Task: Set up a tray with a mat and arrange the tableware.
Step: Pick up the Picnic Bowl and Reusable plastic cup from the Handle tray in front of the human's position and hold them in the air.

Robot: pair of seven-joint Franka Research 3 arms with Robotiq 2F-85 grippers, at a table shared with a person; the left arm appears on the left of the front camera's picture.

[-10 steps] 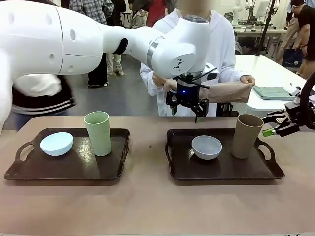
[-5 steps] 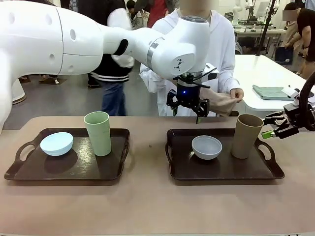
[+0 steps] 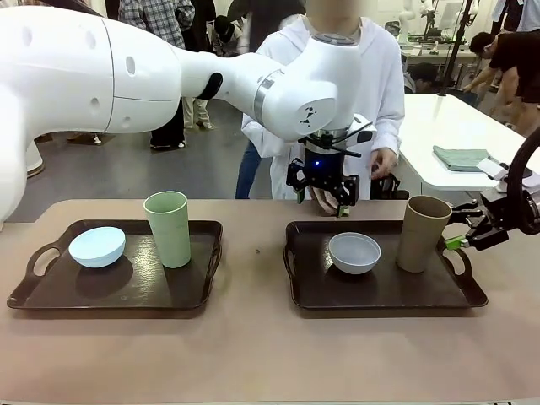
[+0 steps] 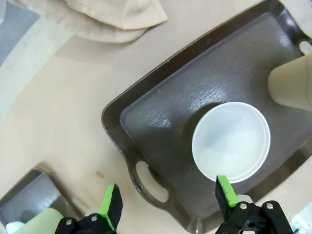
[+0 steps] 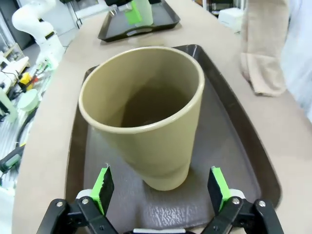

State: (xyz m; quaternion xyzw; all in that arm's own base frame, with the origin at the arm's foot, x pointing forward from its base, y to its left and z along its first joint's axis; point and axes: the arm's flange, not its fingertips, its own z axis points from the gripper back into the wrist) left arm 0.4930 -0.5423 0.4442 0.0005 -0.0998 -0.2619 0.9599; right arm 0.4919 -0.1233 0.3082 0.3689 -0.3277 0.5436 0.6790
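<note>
Tan tabletop (image 3: 253,354), left dark tray (image 3: 110,310), right dark tray (image 3: 388,305), white table (image 3: 447,126) behind

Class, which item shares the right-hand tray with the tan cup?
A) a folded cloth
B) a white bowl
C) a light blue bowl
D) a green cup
B: the white bowl sits on the right-hand tray beside the tan cup, not touching it.

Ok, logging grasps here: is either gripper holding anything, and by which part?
Nothing is held. The left gripper is open above the white bowl; the right gripper is open before the tan tumbler, not touching it.
</note>
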